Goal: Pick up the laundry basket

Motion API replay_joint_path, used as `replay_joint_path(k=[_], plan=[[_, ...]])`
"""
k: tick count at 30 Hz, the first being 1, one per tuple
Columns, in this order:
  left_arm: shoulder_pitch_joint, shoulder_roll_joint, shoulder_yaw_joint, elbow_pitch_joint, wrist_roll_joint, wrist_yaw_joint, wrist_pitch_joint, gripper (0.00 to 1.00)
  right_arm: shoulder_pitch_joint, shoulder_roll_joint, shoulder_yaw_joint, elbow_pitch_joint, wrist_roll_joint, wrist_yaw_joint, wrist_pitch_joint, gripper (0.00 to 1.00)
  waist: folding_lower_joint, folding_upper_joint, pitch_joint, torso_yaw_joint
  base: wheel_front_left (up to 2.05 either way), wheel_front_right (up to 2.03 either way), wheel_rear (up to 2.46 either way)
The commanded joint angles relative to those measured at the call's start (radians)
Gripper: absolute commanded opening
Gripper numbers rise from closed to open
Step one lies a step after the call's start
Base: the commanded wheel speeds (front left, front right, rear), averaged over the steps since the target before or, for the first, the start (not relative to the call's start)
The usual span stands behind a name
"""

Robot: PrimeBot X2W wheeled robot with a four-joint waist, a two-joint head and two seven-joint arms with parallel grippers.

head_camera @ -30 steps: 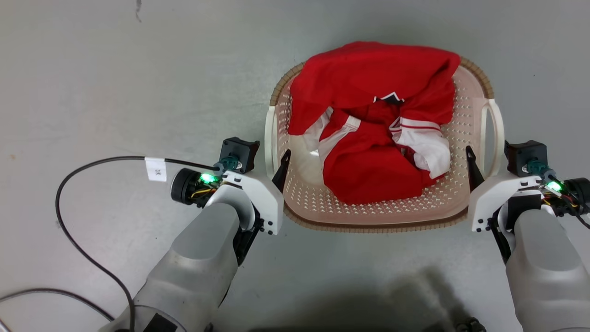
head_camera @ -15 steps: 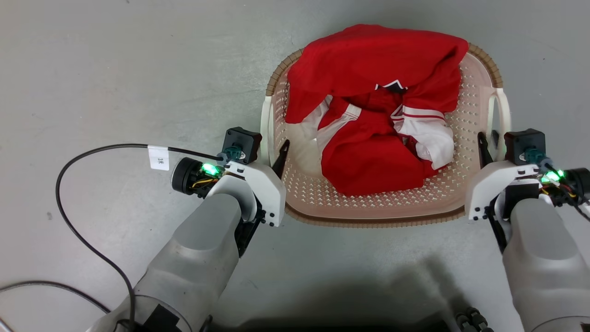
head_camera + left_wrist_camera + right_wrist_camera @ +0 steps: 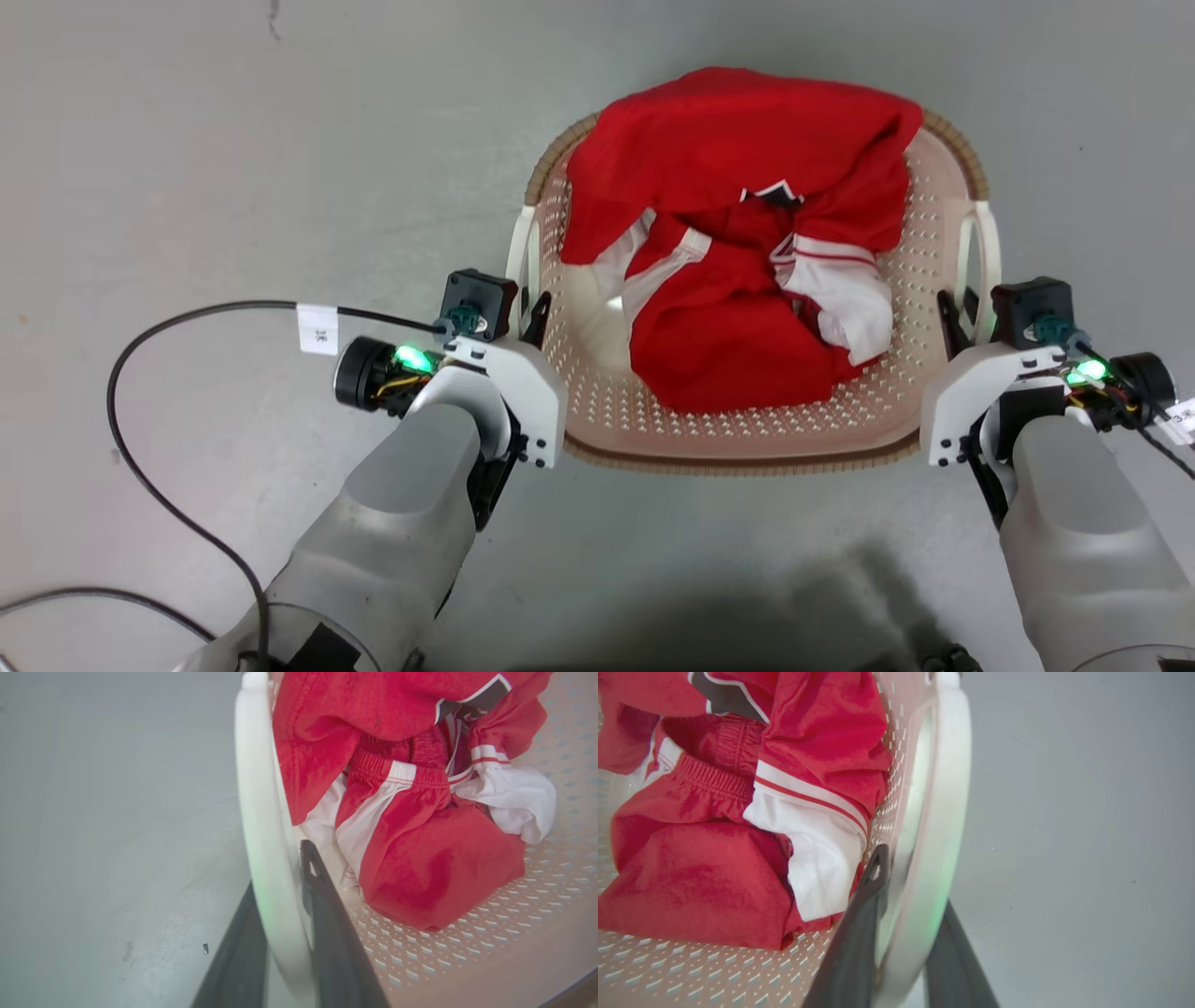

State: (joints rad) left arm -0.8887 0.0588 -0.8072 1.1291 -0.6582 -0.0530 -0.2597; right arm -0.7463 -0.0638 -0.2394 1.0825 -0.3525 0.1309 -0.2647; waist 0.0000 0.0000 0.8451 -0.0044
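Cream perforated plastic laundry basket (image 3: 738,464), centre frame, holds crumpled red-and-white garment (image 3: 738,345). Jaws of left gripper (image 3: 528,315) and right gripper (image 3: 957,313) narrow — each clamped on a white loop handle (image 3: 519,247).

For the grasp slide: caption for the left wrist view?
Left gripper closed on the laundry basket by its white side handle, red-and-white clothes heaped inside.
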Motion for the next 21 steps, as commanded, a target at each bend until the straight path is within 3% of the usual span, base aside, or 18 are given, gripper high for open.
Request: replay_joint_path(k=[1,21], plan=[[0.01,-0.015,-0.015,-0.006,0.001,-0.021,-0.009,0.0,0.006,0.003,0.011,0.009,-0.002,0.0,0.0,0.0,0.0,0.0,-0.022,0.001,0.0,0.0,0.0],[0.12,-0.014,-0.081,0.106,-0.149,-0.071,0.117,0.0,0.051,0.015,0.136,0.2,0.016,0.0,0.028,0.0,0.0,0.0,-0.378,-0.003,0.0,0.0,0.0]])
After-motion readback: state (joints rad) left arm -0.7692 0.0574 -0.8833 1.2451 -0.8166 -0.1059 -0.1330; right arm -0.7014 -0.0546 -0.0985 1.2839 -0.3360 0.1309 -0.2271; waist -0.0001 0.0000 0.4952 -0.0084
